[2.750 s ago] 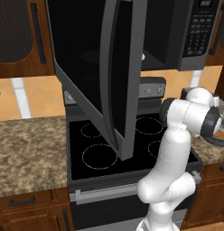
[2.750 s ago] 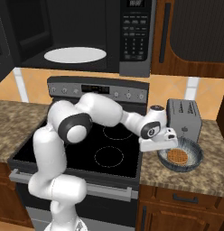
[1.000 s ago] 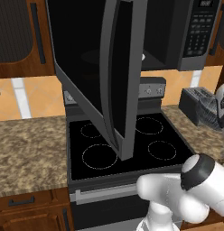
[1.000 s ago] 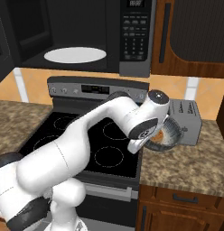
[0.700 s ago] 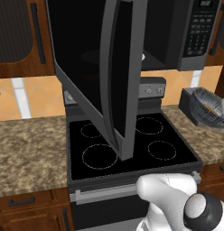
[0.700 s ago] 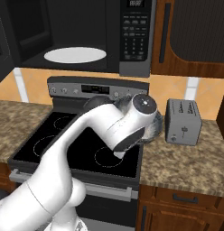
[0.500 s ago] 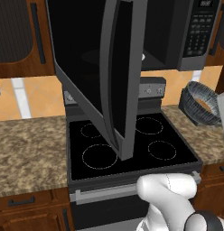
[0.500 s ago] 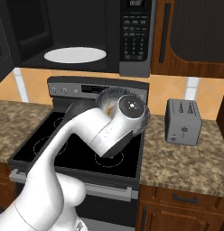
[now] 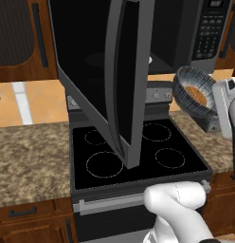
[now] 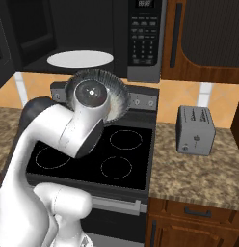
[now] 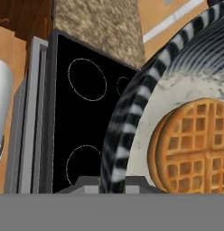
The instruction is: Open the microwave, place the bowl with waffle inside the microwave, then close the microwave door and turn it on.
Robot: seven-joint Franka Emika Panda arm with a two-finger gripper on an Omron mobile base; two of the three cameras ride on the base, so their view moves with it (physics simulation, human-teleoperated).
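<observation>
The bowl with waffle [image 9: 194, 94] hangs tilted in the air above the stove [image 9: 138, 152], right of the microwave door [image 9: 110, 80], which stands swung wide open. The jaws are nearly closed, clamped on the bowl's striped rim [image 11: 132, 122]. A toaster [image 10: 195, 130] stands on the tabletop [image 10: 198, 173] at right.

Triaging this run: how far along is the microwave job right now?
Done: the wide dark glass microwave door stands open, white turntable exposed. In hand: the dark-and-white striped bowl with the orange-brown waffle is lifted off the counter, tilted, above the black glass-top stove; the tool is shut on its rim. Left: set the bowl inside, close the door, press the keypad.
</observation>
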